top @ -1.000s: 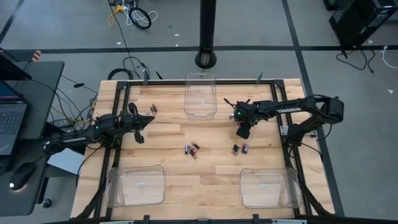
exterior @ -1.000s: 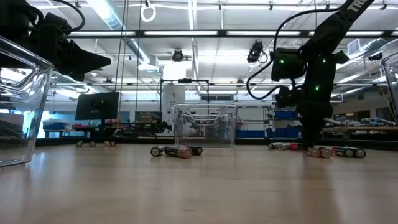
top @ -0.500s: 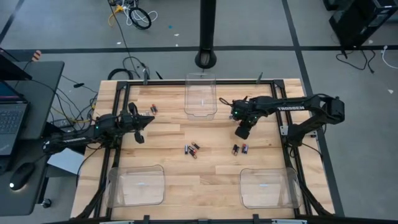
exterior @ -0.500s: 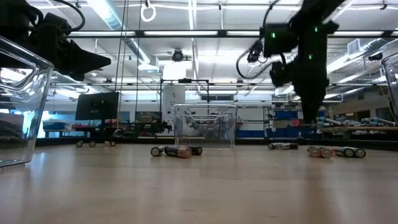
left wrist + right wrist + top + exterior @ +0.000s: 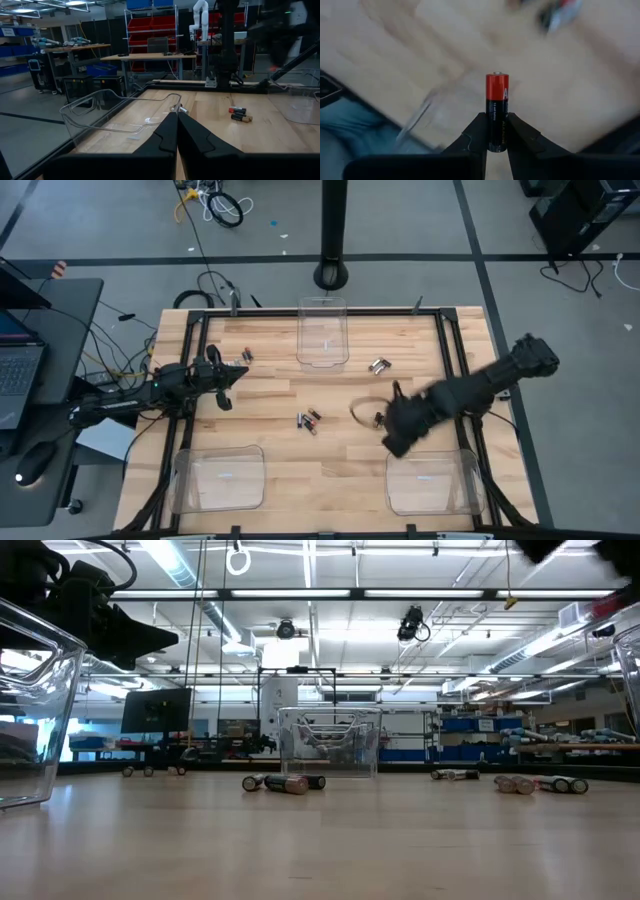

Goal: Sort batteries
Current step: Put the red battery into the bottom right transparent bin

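Batteries lie scattered over the wooden counter, and one more is held by the right gripper. In the right wrist view its fingers are nearly together, pinching the black lower part of a black cell with a red top that stands upright between them. From above, that gripper hangs over the counter just beside the near-right bin, on its far-left side, with the arm stretched in from the right edge.

Taking the far bin as landmark: a group of three cells lies just to its right, a small pair lies to its left, a cluster lies well in front of it near the counter's middle, and one cell shows in front and to the right, touching the edge of the right arm's blur.

The left gripper waits well left of the far bin; in the left wrist view its fingers are pressed together with nothing between them. A near-left bin stands in the front corner.
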Available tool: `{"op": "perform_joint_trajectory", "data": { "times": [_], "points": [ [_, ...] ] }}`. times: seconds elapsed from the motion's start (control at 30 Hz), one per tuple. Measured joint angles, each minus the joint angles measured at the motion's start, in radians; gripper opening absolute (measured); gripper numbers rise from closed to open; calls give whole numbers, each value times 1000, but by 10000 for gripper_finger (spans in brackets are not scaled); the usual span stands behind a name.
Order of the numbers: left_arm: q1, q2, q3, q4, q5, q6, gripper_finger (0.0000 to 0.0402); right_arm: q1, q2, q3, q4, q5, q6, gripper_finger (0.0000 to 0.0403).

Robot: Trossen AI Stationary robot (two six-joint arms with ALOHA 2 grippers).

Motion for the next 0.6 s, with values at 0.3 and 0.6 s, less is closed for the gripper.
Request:
{"op": "perform_joint_trajectory", "data": {
  "times": [0.3, 0.6],
  "points": [
    [0, 0, 0, 0, 0, 0, 17, 354, 52, -2, 47, 95, 668, 58],
    [0, 0, 0, 0, 0, 0, 17, 379, 159, -4, 56, 129, 829, 58]
  ]
}}
